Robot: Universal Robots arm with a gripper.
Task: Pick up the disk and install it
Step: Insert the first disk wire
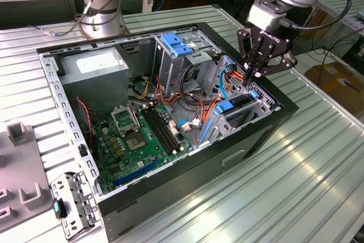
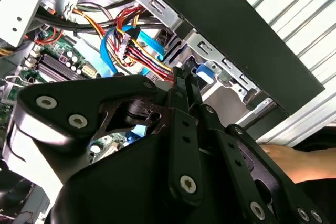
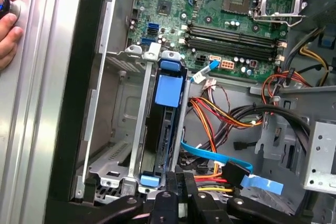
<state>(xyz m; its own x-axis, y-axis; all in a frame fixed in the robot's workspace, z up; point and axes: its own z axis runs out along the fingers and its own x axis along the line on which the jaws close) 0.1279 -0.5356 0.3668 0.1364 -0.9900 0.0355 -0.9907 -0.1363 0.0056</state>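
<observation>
Exterior view first: we saw an open black computer case [image 1: 250,140] lying on a ribbed metal table [image 1: 318,174], with our arm's pincer [image 1: 254,74] lowered over the drive bay [image 1: 250,106] at the end of the case toward the exterior view's right. The two fingers [image 1: 250,68] pointed straight down and stood pressed together, or nearly so, at their tips. They most likely held something thin that we could not make out.

We found the disk [image 3: 160,135] already seated on edge in a slot of that bay, in the first wrist view. It showed as a dark, narrow slab between silver metal walls, with a blue plastic rail [image 3: 170,88] along its upper edge and a small blue tab [image 3: 149,180] at the end nearest the pincer [image 3: 177,182]. The fingertips sat just beside that near end, a little to the side of the slot. Whether they touched the disk or the bay wall we could not tell.

Red, yellow and orange wires [image 3: 210,119] and a flat blue cable [image 3: 210,153] ran close beside the bay. The green motherboard [image 3: 231,19] lay farther along the case floor. In the second wrist view the same wire bundle [image 2: 136,45] hung just beyond the black finger linkages [image 2: 184,129].

A person's hand [image 3: 8,19] rested on the table outside the case wall, well apart from the pincer.
</observation>
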